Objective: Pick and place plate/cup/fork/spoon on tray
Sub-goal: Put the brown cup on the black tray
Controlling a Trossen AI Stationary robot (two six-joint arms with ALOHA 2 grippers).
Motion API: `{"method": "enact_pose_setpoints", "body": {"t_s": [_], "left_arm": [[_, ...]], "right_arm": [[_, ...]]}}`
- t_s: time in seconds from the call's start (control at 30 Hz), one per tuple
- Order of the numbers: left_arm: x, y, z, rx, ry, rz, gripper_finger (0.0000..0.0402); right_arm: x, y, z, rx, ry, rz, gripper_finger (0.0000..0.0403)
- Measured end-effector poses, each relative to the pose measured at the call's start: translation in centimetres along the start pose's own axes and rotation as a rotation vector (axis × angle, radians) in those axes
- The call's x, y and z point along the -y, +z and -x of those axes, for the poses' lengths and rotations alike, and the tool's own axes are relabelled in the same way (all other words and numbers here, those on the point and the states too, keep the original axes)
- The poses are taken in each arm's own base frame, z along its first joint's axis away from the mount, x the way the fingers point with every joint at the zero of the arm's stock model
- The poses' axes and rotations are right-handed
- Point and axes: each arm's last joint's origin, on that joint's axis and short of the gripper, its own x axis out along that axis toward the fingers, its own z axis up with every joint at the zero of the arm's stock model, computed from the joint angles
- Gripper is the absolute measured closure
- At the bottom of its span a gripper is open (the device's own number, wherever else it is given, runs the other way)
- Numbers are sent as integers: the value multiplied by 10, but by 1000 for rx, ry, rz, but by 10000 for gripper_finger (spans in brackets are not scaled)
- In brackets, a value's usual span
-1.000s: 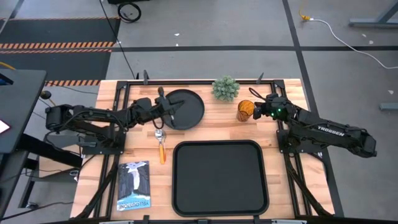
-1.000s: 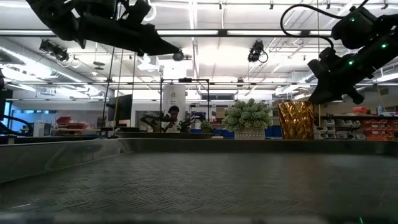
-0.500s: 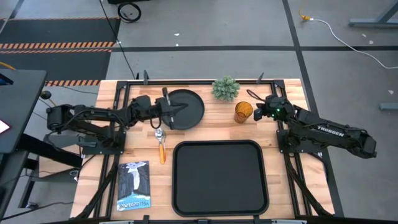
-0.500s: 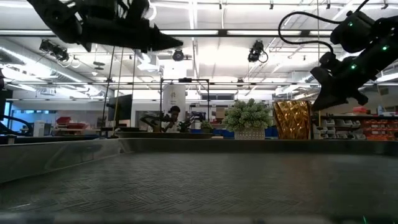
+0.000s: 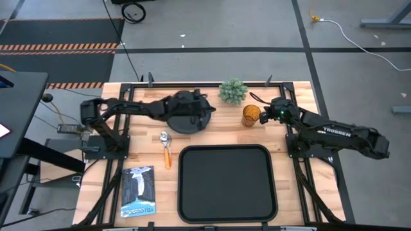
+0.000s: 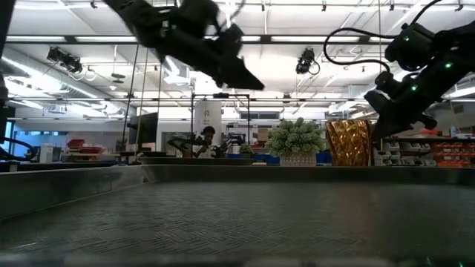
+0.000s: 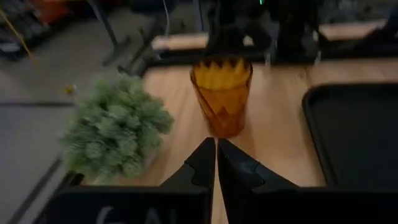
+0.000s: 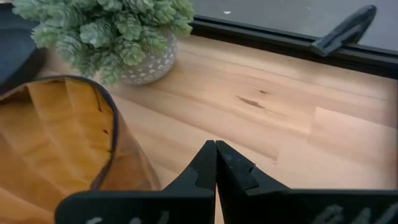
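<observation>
We see the big black tray (image 5: 227,182) sitting bare near the front of the table. The round plate (image 5: 187,115) lies behind it, under our left gripper (image 5: 207,110), fingers pressed together, holding nothing. Our right gripper (image 5: 266,115), also pinched together, is beside the cup (image 5: 252,115). The spoon (image 5: 166,147) lies left of the tray.
</observation>
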Motion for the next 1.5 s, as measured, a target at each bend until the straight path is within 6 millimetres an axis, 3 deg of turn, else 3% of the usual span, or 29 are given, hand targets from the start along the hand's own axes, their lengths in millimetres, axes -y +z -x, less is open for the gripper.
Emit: {"method": "enact_pose_setpoints", "body": {"t_s": [0.13,0.5,1.13,1.5], "left_arm": [[-4,17,-20,-12,-99,-10,363],[-10,33,-54,-123,-252,-34,279],[14,48,-88,-246,-356,-245,291],[22,49,-88,-235,-357,-360,248]], "right_arm": [[-2,0,-3,-9,20,10,396],[-7,-3,-14,-75,62,28,396],[-24,-7,-20,-133,277,128,396],[-36,-10,-14,-128,370,206,396]]}}
